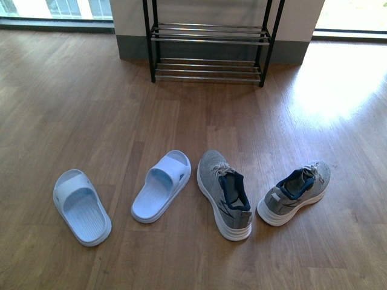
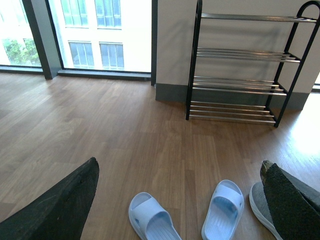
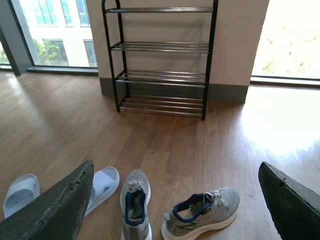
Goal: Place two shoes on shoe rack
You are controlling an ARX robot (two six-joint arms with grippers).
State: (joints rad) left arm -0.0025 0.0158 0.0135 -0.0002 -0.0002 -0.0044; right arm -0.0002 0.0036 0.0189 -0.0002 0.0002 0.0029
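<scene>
Two grey knit sneakers lie on the wood floor: one [image 1: 225, 194] pointing toward the rack, the other [image 1: 294, 191] angled to the right. Left of them are two pale blue slides [image 1: 161, 185] [image 1: 81, 206]. The shoe rack [image 1: 209, 43] stands against the far wall, its chrome tiers bare. My left gripper [image 2: 180, 200] hangs open high above the slides [image 2: 223, 210] [image 2: 151, 220]. Over the sneakers [image 3: 135, 202] [image 3: 202, 212], my right gripper [image 3: 175, 200] is also open. Neither holds anything.
Big windows flank the wall behind the rack [image 2: 240, 65] [image 3: 162, 60]. A bright sun patch [image 1: 338, 78] falls on the floor at the right. Bare wooden floor [image 1: 199, 121] stretches between the shoes and the rack.
</scene>
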